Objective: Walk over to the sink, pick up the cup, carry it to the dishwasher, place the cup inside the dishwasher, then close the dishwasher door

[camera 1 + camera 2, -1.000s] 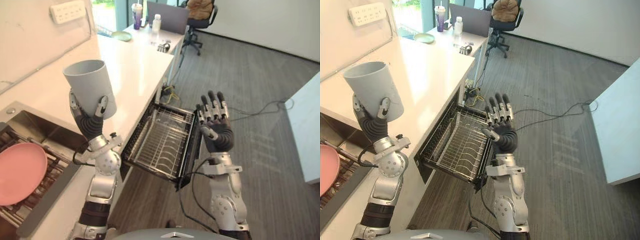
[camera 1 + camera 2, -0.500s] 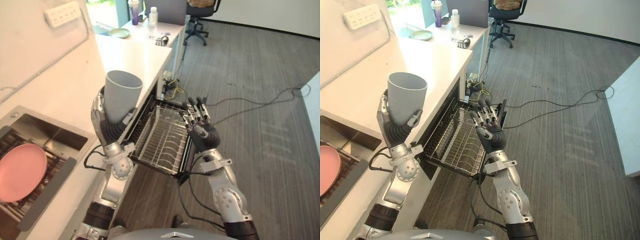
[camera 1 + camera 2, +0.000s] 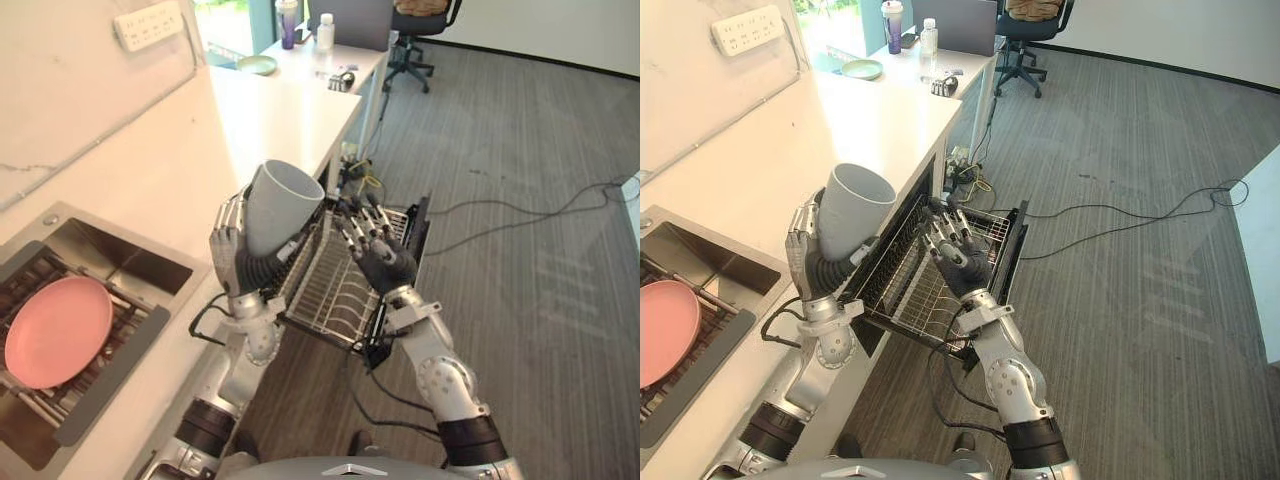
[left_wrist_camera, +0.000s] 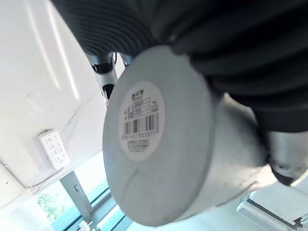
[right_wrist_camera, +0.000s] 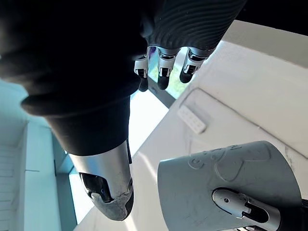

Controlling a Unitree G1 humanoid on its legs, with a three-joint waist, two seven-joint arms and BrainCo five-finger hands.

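A pink plate (image 3: 55, 330) lies in the sink (image 3: 130, 258), which is set into the white tabletop (image 3: 180, 150). At the tabletop's edge, the left hand (image 3: 238, 265) has its fingers curled round the lower part of the cup (image 3: 282, 205). The cup is a plain light-grey tapered tumbler, held in the air with its mouth up and tilted, and 1 barcode label on its base. Beside it, over the dishwasher's pulled-out wire rack (image 3: 322, 292), the right hand (image 3: 380, 262) is spread, fingers straight, holding nothing.

Round white label (image 4: 139, 118) with barcode and small print lines on base of grey cup (image 4: 211, 159), left wrist view; characters not legible. Raised marks (image 5: 216, 156) on its wall, right wrist view: unreadable.
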